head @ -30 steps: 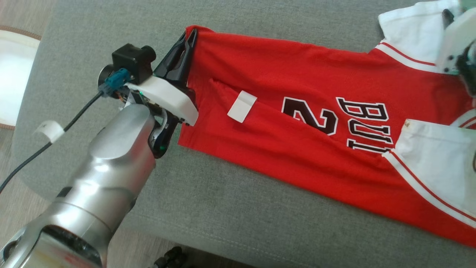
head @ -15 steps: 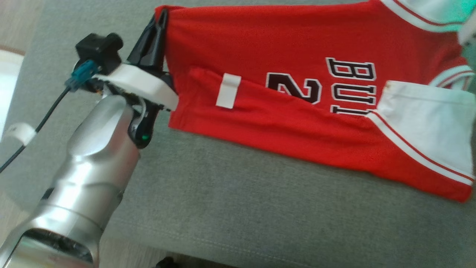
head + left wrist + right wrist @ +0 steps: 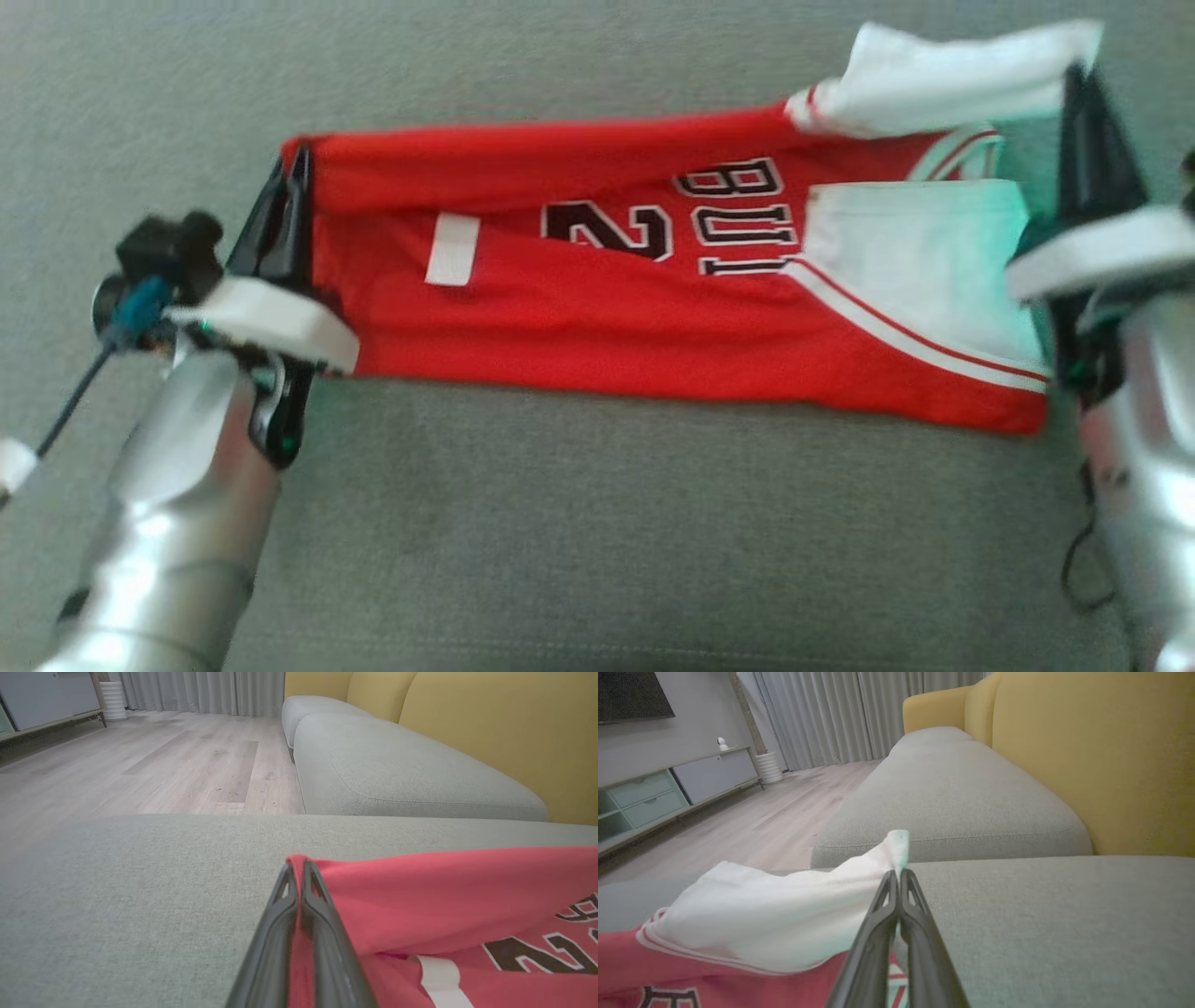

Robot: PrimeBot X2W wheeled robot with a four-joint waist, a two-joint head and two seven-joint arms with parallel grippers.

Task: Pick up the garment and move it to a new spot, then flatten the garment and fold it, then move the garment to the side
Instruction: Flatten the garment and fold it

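Your left pincer (image 3: 295,161) is pressed together on the red hem corner of the garment (image 3: 597,317). In the left wrist view the red cloth runs up between the two dark fingers (image 3: 329,933) and pokes out just past their tips.

Your right pincer (image 3: 1078,79) is likewise clamped shut, pinching the corner of the white sleeve (image 3: 934,79). That sleeve is lifted off the cloth below and stretches toward the pincer, with a small tip of white showing above the fingertips in the right wrist view.

Between the two pincers the garment lies spread lengthwise on the grey cushion (image 3: 597,523), folded along its length, well back from the cushion's near edge. Its black-and-white lettering faces up, and a white label (image 3: 453,249) sits on the red cloth near the left end. A second white sleeve panel lies flat at the right end.

Beyond the cushion's far side you can see a yellow backrest (image 3: 1111,756) and, to its left, pale wood floor (image 3: 163,765).
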